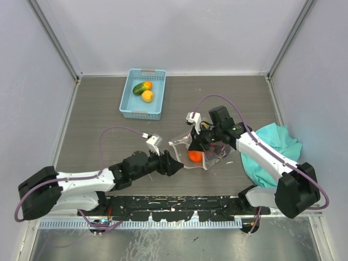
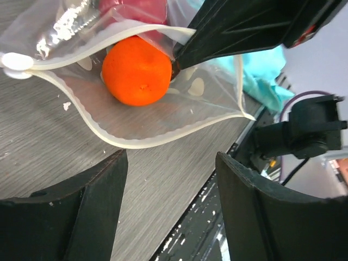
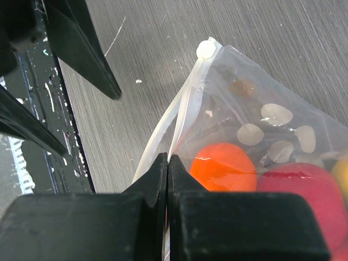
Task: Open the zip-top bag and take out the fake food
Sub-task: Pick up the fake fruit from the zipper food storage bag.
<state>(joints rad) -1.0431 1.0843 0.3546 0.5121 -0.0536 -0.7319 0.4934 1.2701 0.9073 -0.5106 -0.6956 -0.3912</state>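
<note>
Zip-top bag flat on surface, mouth agape. Right gripper: jaws clamped on bag's upper lip, likely to hold mouth lifted. Left gripper: jaws apart, empty, just short of bag mouth, lined up on orange piece.

Fake food inside bag, three visible: orange piece, red piece, yellow sliver. Basket well beyond bag: two or three pieces, hard to tell. One teal cloth right of bag.
</note>
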